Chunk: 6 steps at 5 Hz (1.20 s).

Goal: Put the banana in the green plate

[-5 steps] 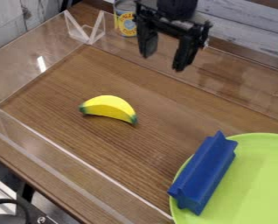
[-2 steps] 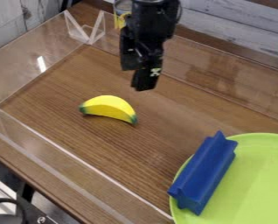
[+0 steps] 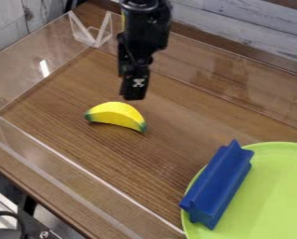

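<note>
The small yellow banana [image 3: 118, 116] with dark green tips lies on the wooden table, left of centre. The gripper [image 3: 134, 79] hangs just above and behind it, pointing down, fingers seen edge-on with nothing between them; it stands open and clear of the banana. The lime-green plate [image 3: 274, 191] fills the lower right corner, partly cut off by the frame. A blue rectangular block [image 3: 219, 184] rests on the plate's left rim.
Clear acrylic walls [image 3: 39, 140] fence the table on the left and at the back. A transparent stand [image 3: 91, 30] sits at the back left. Bare wood lies between banana and plate.
The gripper has travelled left and downward from the back of the table to just above the banana, turning its fingers edge-on. Banana, block and plate have not moved.
</note>
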Motion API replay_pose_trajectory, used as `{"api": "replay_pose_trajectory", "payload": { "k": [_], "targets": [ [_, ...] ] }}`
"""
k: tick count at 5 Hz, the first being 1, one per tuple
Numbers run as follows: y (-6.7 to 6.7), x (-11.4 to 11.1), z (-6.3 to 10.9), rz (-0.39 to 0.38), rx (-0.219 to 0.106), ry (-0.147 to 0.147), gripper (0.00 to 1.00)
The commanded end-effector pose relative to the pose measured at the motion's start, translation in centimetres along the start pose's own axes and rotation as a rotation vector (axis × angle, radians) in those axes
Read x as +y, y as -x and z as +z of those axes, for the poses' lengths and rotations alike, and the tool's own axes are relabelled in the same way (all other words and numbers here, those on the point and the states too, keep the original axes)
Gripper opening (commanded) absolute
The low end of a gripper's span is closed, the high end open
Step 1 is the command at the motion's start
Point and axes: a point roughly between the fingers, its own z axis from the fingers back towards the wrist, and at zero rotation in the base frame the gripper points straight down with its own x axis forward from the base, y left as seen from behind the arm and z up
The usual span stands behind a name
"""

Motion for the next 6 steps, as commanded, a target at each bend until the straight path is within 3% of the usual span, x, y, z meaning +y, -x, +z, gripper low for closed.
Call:
{"api": "replay_pose_trajectory", "payload": {
  "k": [1,6],
  "targets": [
    [1.1,0.8,0.9,-0.033,-0.031,-0.07,1.0],
    [2.4,1.2,-3.4,0.015,-0.064,-0.087,1.0]
  ]
}}
